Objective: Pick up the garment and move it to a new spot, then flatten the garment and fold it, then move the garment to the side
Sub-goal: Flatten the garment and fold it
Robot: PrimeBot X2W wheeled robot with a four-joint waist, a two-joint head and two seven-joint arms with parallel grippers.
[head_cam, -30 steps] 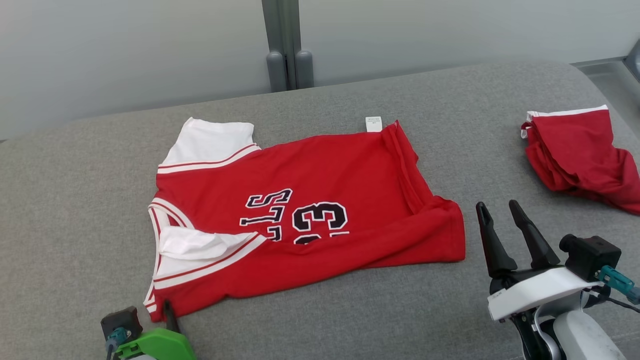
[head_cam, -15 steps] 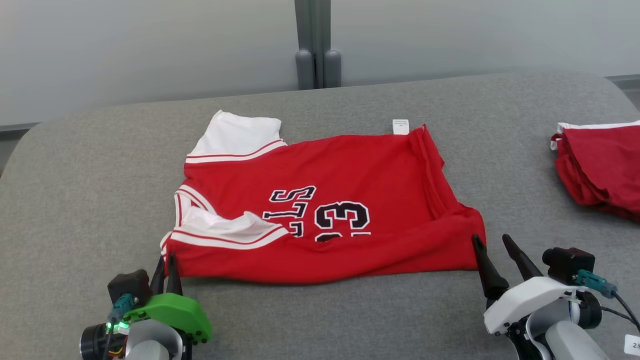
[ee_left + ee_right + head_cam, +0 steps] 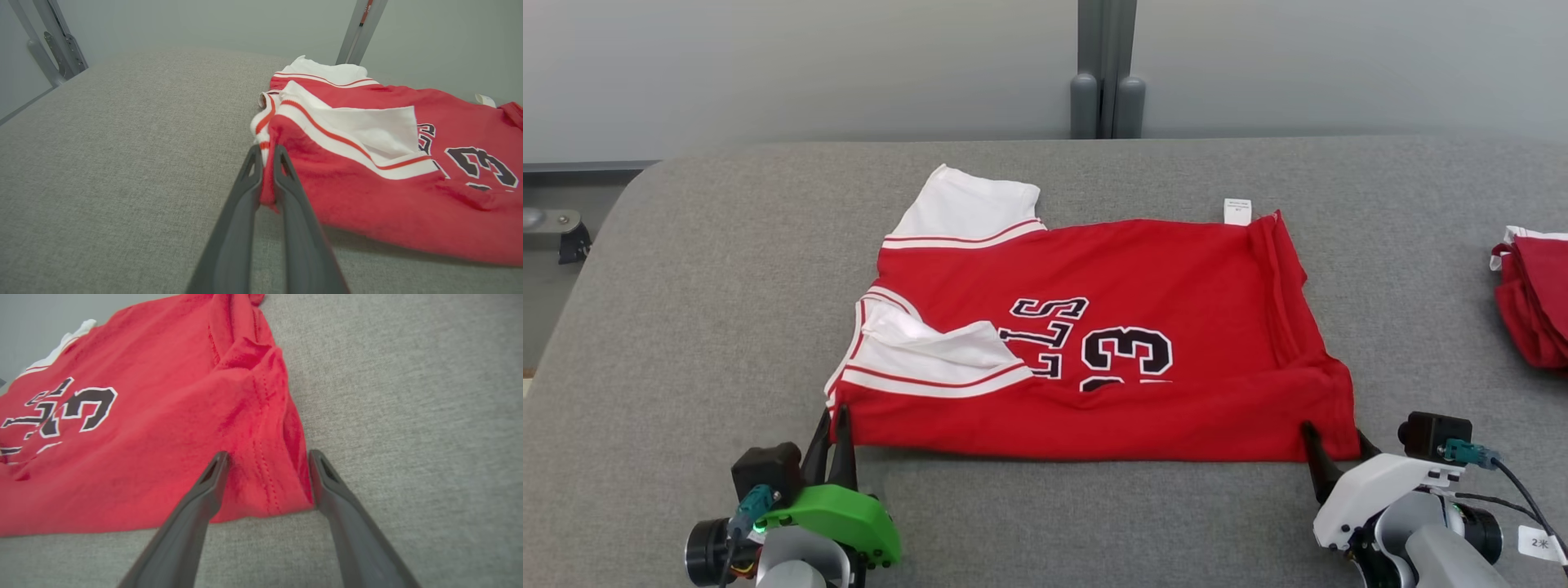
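Grey padded tabletop [image 3: 686,286] under a pale wall. Red jersey [image 3: 1111,269] lies flat near the middle, printed side up, its near part apparently doubled over since the number is cut off at the fold. White care label [image 3: 1237,211] sits at the far hem. Left gripper [image 3: 267,152]: fingers pressed together, clamped on the jersey's near left corner beside the striped trim. Right gripper [image 3: 268,455]: fingers spread, straddling the near right corner, with cloth between them but not pinched. Judgement: the step in hand is taking both near corners. To do it well, close the right on every layer at the hemmed corner, deep enough not to slip, then raise both level with the edge taut. Second red garment [image 3: 1535,302] lies well apart at the right.
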